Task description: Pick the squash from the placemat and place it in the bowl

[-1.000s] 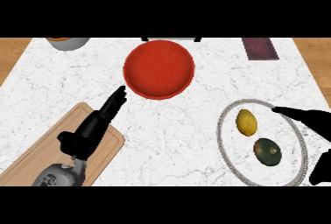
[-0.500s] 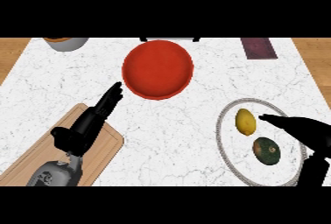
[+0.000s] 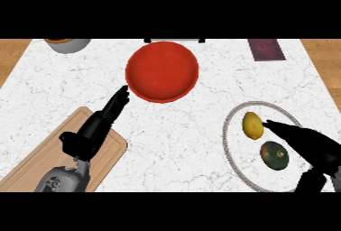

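The right hand (image 3: pixel 303 140), fingers straight and empty, points between squash (image 3: pixel 274 154) and lemon (image 3: pixel 252 125), risking grabbing the lemon.

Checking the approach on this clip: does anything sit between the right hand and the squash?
Nothing visible does. The right hand is right beside the dark green squash on the round placemat. The yellow fruit lies beyond the squash, right at the fingertips.

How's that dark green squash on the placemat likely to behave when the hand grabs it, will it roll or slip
The squash looks rounded and oval, so it would probably roll if nudged rather than gripped. Its skin looks smooth, so it may slip between fingers. It lies close to the yellow lemon, which the right hand could bump as it closes in.
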